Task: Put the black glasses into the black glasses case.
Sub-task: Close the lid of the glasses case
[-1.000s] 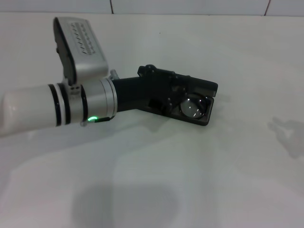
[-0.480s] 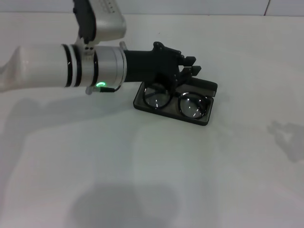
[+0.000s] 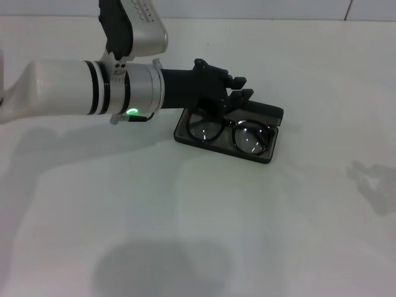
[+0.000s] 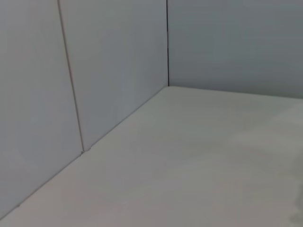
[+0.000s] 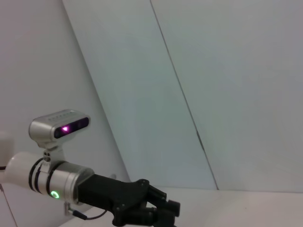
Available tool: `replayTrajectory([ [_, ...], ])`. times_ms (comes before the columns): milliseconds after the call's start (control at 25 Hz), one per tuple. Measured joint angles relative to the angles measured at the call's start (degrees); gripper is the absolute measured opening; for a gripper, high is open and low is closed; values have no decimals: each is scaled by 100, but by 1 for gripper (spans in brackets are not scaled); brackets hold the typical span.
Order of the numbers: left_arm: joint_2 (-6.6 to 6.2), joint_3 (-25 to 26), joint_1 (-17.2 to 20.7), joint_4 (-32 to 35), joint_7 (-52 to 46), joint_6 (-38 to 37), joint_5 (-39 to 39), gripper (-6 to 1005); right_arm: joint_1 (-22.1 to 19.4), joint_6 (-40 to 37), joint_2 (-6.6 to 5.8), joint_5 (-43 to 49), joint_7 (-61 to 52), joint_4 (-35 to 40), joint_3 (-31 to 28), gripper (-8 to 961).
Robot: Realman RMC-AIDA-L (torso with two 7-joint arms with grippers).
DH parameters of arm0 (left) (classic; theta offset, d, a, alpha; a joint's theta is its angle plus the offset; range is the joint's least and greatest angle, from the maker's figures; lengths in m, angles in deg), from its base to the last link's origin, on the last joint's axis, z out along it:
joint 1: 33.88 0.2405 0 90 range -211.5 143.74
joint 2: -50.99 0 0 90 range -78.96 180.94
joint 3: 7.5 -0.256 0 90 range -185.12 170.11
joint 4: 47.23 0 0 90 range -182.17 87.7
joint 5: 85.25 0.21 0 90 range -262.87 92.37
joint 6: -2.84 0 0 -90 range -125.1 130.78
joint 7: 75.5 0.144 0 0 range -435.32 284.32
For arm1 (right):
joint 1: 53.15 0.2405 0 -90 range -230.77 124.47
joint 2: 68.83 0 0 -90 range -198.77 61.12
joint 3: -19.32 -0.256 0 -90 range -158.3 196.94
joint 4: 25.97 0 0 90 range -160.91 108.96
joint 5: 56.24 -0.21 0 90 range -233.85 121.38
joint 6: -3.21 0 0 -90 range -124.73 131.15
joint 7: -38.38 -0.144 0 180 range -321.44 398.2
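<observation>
Head view: the black glasses case (image 3: 270, 137) lies open on the white tabletop (image 3: 204, 235), and serves as the reference point for what follows. No lettering can be read on the case or on any other item. The black glasses (image 3: 230, 132) rest inside the case's tray, lenses facing up, the frame lying within the tray walls.

Clearance: the tabletop is bare on every side of the case, with wide open surface on the near side and out to the robot's right. The tiled wall (image 3: 247, 8) stands well behind the case, beyond its raised lid edge.

Left arm: it reaches in horizontally from the robot's left of the case, white forearm, silver wrist ring with a green lamp lit, and a camera housing standing above the wrist. The left pincer (image 3: 238, 88) hangs over the case's far side, well above the glasses and clear of them; its fingers (image 3: 237, 80) stand apart with nothing between them.

Right wrist view shows the same left pincer (image 5: 166, 208) from the side, fingers spread. The right pincer appears in no view.
</observation>
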Motion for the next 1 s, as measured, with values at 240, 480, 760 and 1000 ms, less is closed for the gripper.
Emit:
replayTrajectory([
  [240,12,-4,-162,-338,98,104,21,228,15,0,0,1,10,-67,20,152],
  [480,17,-29,-143,-407,108,112,23,226,-1,-52,0,1,56,-100,0,152],
  [760,27,-54,-31,-406,96,60,24,224,-9,-63,0,2,73,-105,0,153],
  [1000,43,-136,106,-360,105,41,-15,222,-10,-63,0,2,78,-103,-2,153],
])
